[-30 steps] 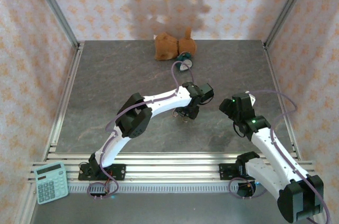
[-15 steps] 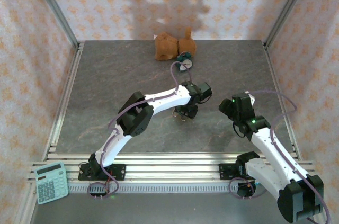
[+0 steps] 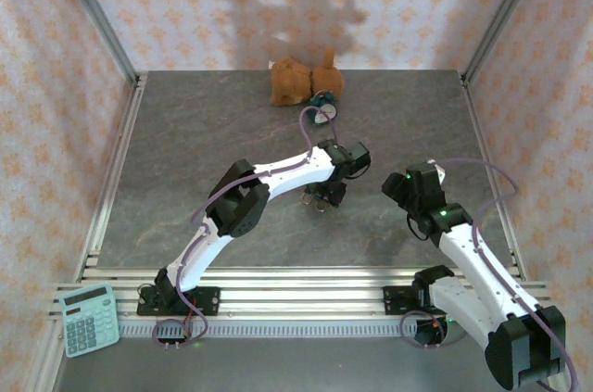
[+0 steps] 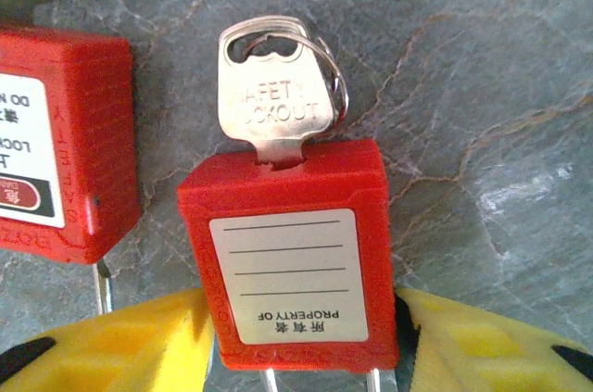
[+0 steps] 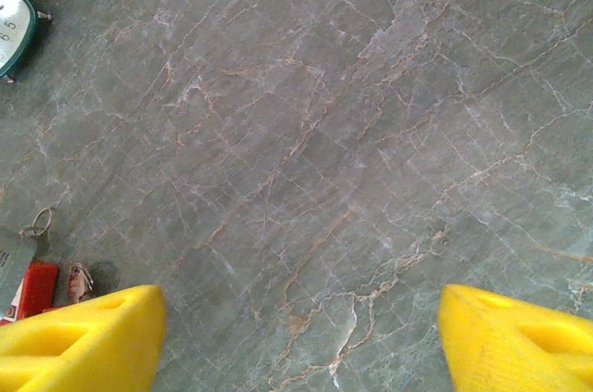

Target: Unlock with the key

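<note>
Left end effector straddles the padlock, grip unclear; right end effector released over open table.

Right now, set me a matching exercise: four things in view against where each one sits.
Things:
1 key
2 second padlock
3 calculator
4 plush toy

Places:
A near-left corner
B by the back wall
C in the padlock between the left fingers
D beside that padlock

Pairs: 1-C, 2-D, 3-A, 4-B.

White arm links, black joints, lilac cables, yellow jaws
</note>
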`<state>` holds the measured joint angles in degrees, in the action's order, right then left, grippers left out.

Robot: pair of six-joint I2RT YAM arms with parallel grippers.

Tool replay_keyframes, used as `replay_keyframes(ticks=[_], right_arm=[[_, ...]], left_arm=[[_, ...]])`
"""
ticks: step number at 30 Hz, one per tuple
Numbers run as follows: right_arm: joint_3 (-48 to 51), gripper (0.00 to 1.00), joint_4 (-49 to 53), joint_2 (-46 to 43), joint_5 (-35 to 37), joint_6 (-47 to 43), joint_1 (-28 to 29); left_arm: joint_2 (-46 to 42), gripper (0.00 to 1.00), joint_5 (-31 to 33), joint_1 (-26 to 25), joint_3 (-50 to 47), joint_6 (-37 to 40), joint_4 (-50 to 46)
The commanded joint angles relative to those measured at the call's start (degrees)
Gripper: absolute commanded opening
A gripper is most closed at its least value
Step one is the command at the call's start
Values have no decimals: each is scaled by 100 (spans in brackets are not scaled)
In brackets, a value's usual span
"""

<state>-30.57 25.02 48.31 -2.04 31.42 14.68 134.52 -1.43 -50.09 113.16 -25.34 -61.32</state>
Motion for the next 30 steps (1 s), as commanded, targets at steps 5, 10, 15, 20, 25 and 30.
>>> replay_keyframes(ticks=[5,10,15,20,25,30], right_arm=[[78,77,-85,-49,-33,-68,-33],[105,77,-91,-61,-37,-81,-26],[112,77,-133,-37,-74,-59,-26],[112,76,-102,-50,-68,-88,-26],[121,76,-162,-50,-94,-71,-32],[117,76,-194,-50,-136,-47,-27]], left_arm=[[189,56,139,210,159,49,341],[188,55,100,236,182,85,471],[396,52,21,238,508,116,376],[470,48,103,239,514,161,306],[333,37,233,218,418,245,247],[144,30,310,183,418,328,197]])
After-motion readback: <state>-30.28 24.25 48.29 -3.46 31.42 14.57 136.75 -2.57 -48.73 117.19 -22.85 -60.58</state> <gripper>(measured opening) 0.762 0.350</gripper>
